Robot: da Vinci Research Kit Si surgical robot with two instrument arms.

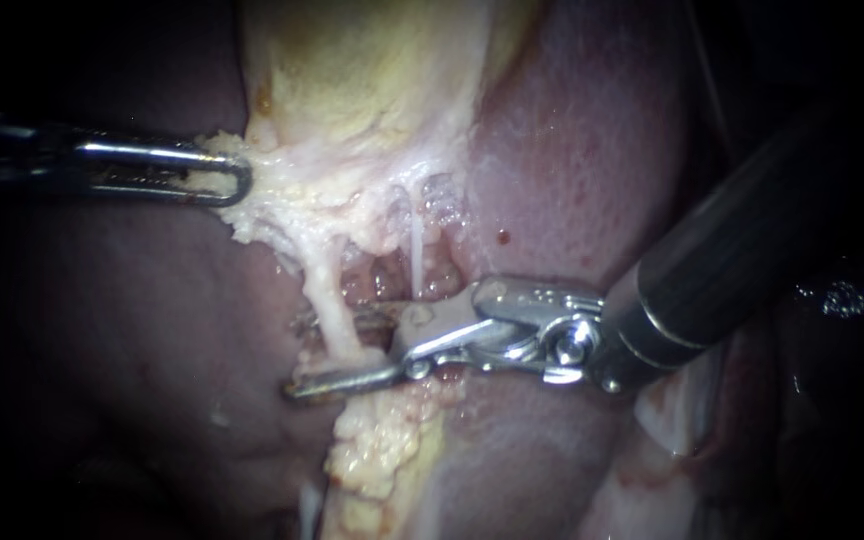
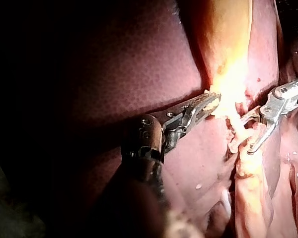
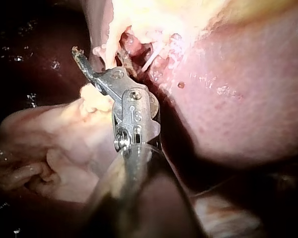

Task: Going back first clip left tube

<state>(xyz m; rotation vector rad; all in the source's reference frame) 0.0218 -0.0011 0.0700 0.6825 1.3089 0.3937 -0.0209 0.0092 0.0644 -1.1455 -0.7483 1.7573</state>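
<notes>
Left tube [image 1: 330,300] hangs just left of centre, a pale cord running from the fat [image 1: 282,215] under the gallbladder [image 1: 372,80] down toward six o'clock. A clip shows low on it. At nine o'clock the left instrument [image 1: 237,182] pinches that fat and holds it out toward nine, probably to keep the tube taut and exposed. From three o'clock the right instrument [image 1: 317,352] reaches across the liver [image 1: 572,150], jaws spread, one on either side of the tube, likely opened to let go of the set clip and go back.
</notes>
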